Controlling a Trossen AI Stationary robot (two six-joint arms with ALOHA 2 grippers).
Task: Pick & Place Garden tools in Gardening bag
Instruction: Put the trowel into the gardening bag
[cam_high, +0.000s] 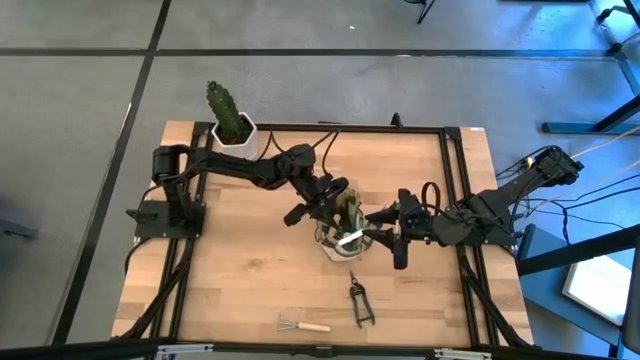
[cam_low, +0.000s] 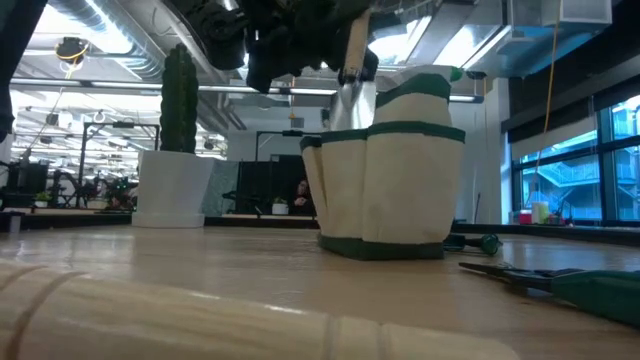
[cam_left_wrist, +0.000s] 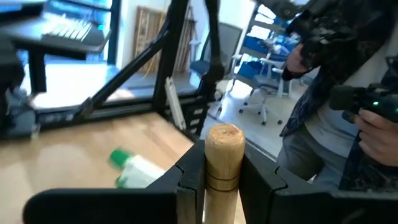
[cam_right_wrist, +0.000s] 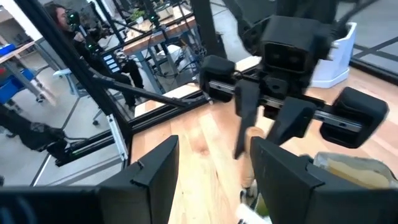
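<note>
The gardening bag (cam_high: 340, 238) (cam_low: 392, 175) stands upright on its base at the table's middle. My left gripper (cam_high: 328, 205) (cam_left_wrist: 222, 171) hangs over its rim, shut on a wooden-handled tool (cam_low: 352, 60). My right gripper (cam_high: 386, 224) (cam_right_wrist: 214, 171) hovers open just right of the bag, with nothing between its fingers. Dark pruning shears (cam_high: 358, 300) and a little wire rake (cam_high: 303, 324) lie flat near the front edge. A green-and-white item (cam_left_wrist: 132, 170) sticks out of the bag's mouth. My left gripper pinches the tool's wooden handle (cam_left_wrist: 222, 155) between its two fingers, just below the handle's rounded free end. The fingers come in level and lie across the handle. The tool stands nearly upright, and its metal neck (cam_low: 345, 105) goes down into the bag's mouth.
A cactus in a white pot (cam_high: 232, 125) stands at the far left corner. A black frame rail (cam_high: 455, 190) runs along the table's edges. Bare wood lies left of the bag and at the near left. A person stands beyond the table in the left wrist view.
</note>
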